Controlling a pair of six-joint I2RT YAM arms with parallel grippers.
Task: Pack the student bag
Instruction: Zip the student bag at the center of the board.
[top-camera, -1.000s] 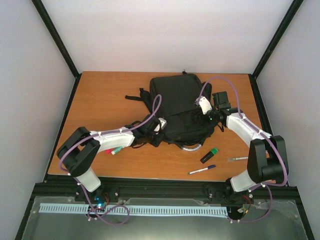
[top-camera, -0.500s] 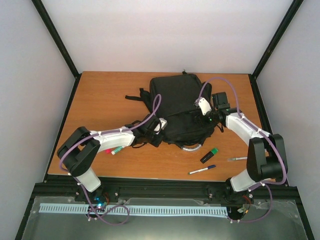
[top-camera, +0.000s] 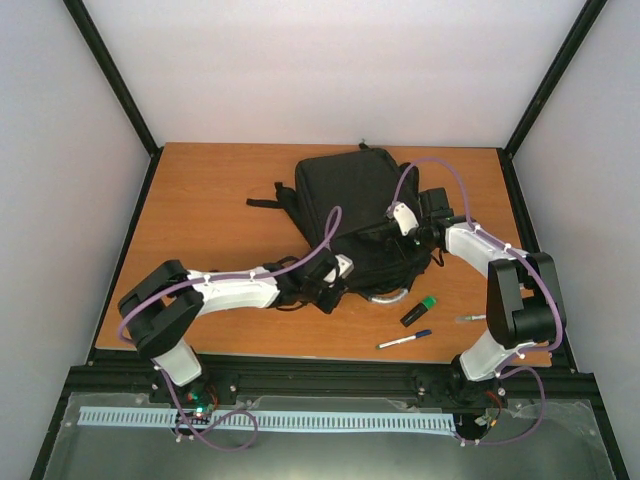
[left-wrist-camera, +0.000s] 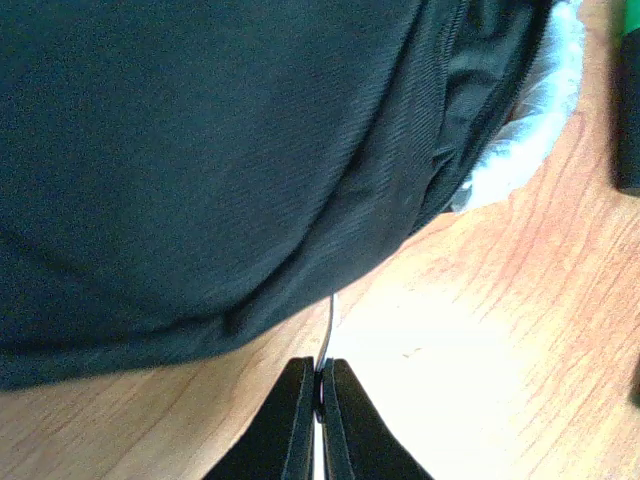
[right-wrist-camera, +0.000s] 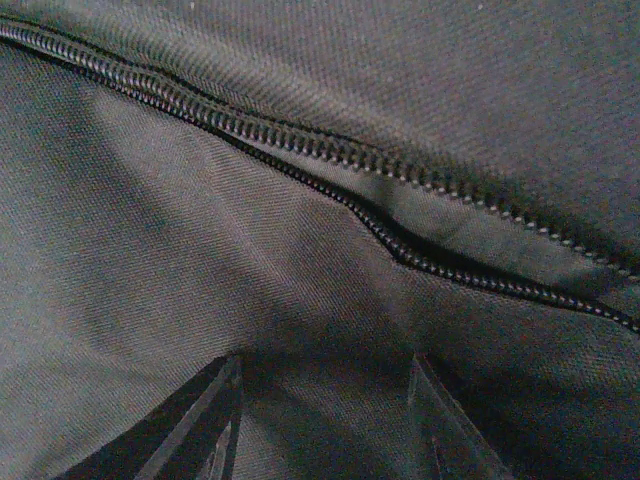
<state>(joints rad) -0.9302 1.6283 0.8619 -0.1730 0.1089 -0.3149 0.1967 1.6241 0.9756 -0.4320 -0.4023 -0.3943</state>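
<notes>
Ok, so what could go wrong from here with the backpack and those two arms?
The left pincer is shut on only a thin pale strand at the student bag's near edge; a pull might slip it free or snap it. The right pincer stands open over plain fabric beside the zip, so closing may pinch cloth alone. The green-capped marker lies close to the bag; dragging the bag could sweep it.

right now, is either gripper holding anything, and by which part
The left gripper pinches a thin cord at the edge of the large black fabric backpack; right gripper open, holding nothing.
</notes>
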